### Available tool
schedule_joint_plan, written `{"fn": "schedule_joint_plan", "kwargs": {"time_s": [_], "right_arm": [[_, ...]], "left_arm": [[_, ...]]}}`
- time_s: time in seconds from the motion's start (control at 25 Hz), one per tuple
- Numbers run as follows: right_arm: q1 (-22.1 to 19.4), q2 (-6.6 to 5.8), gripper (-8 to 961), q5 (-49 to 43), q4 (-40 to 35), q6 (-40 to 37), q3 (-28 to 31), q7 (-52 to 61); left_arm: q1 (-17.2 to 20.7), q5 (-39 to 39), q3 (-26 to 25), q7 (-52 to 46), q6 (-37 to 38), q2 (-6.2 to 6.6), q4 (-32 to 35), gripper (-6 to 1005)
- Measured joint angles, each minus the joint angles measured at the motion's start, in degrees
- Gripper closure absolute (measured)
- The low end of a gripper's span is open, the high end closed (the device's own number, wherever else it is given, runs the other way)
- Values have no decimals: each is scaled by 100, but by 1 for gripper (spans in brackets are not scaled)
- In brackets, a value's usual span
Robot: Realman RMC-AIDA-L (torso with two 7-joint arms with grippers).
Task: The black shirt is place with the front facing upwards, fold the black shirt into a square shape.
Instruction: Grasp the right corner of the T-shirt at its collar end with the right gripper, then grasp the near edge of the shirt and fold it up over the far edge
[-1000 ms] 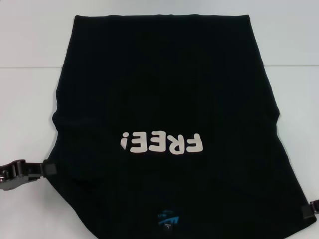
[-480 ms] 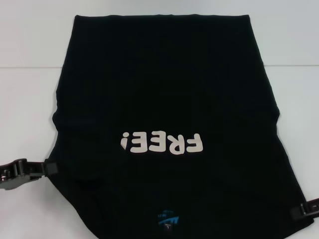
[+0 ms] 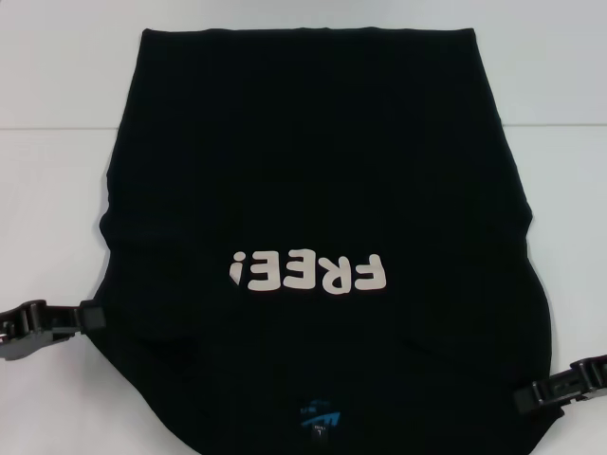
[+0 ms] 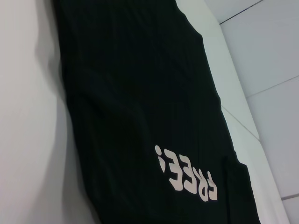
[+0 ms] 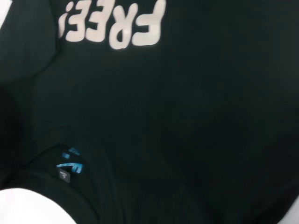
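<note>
The black shirt (image 3: 313, 180) is lying flat on the white table (image 3: 57, 190), front up. The left gripper (image 3: 90, 316) and right gripper (image 3: 524, 398) are touching its near side edges; finger state unclear. Soft, light cloth, probably best pinched at the edges.

black shirt (image 3: 313, 171): 1 | left gripper (image 3: 90, 316): 1 | right gripper (image 3: 529, 397): 1

Head camera overhead, both wrist cameras low and close, all sharing the FREE! lettering (image 3: 308, 273)
</note>
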Motion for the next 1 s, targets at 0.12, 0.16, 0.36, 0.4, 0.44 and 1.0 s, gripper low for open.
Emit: {"fn": "schedule_joint_plan", "kwargs": {"time_s": [0.12, 0.16, 0.36, 0.4, 0.44, 1.0], "right_arm": [[61, 14, 274, 0, 85, 10, -1, -22], [77, 20, 274, 0, 88, 11, 5, -13], [88, 25, 277, 4, 85, -4, 61, -26], [88, 23, 278, 5, 85, -6, 60, -28], [88, 18, 328, 6, 85, -6, 52, -28], [73, -20, 856, 19, 93, -7, 73, -29]], "left_arm": [[-12, 0, -3, 0, 0, 5, 0, 970], [-14, 1, -5, 0, 0, 5, 0, 970], [-16, 1, -15, 0, 0, 13, 0, 970], [-15, 1, -15, 1, 0, 13, 0, 970], [-14, 1, -15, 1, 0, 14, 0, 970], [24, 13, 12, 43, 70, 24, 0, 969]]}}
